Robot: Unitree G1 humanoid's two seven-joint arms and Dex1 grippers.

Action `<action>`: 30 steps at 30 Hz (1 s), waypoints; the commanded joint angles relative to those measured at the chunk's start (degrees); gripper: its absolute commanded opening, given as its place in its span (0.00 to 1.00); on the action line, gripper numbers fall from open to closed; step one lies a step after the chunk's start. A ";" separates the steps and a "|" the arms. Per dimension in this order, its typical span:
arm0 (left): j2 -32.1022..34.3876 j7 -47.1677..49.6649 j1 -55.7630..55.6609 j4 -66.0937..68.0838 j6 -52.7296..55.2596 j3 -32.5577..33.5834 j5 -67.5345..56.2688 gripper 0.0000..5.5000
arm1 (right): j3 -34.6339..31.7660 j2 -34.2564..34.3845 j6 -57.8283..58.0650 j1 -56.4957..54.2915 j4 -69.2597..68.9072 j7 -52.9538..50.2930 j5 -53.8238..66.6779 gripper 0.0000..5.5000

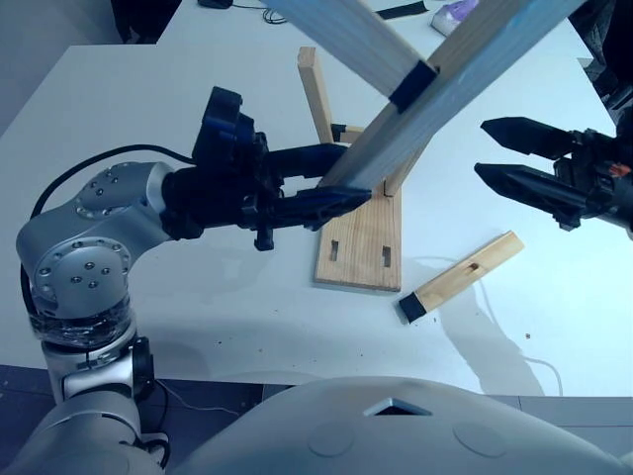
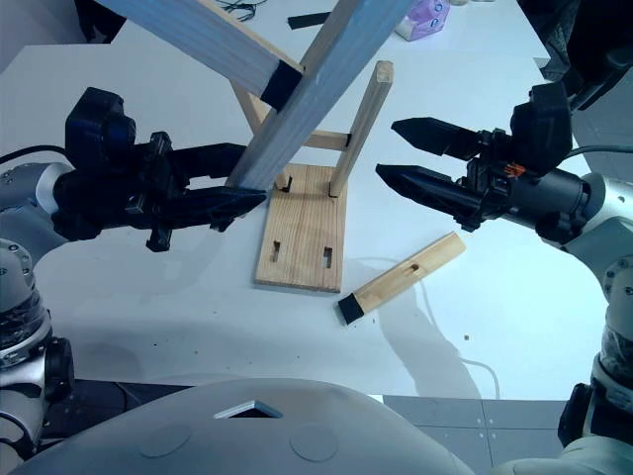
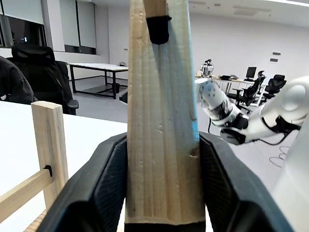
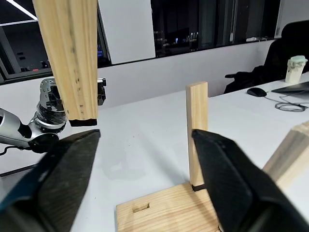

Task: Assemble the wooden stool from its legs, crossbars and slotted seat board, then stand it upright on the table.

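The slotted seat board (image 2: 302, 242) lies flat on the table (image 2: 148, 297), well below my left fingertips. Two legs (image 2: 364, 119) stand upright at its far end, joined by a crossbar (image 2: 326, 141). The two slots at its near end are open holes.

My left gripper (image 2: 247, 178) is clamped on the lower end of a third leg (image 2: 307, 99). This leg slants up and away from the fingers, and a second beam (image 2: 198, 35) meets it at a black joint higher up (I can't tell how firmly). The held end hangs high over the board's left edge.

My right gripper (image 2: 388, 148) hovers on the board's other side with its fingers spread wide, holding nothing. Its tips point at the upright legs. A loose leg (image 2: 401, 280) lies on the table below those fingers, its black-capped end near the board's near corner.
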 commanded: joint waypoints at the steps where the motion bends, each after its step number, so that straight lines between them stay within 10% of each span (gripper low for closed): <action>1: 2.12 -3.73 1.71 -0.82 -2.32 -2.21 2.77 0.37 | 0.39 -1.63 2.29 -3.05 -0.08 1.08 3.08 0.67; 30: 5.21 -13.62 10.65 -0.34 -9.46 -9.88 11.77 0.37 | 7.39 -2.85 6.54 -12.27 0.06 7.31 5.24 0.67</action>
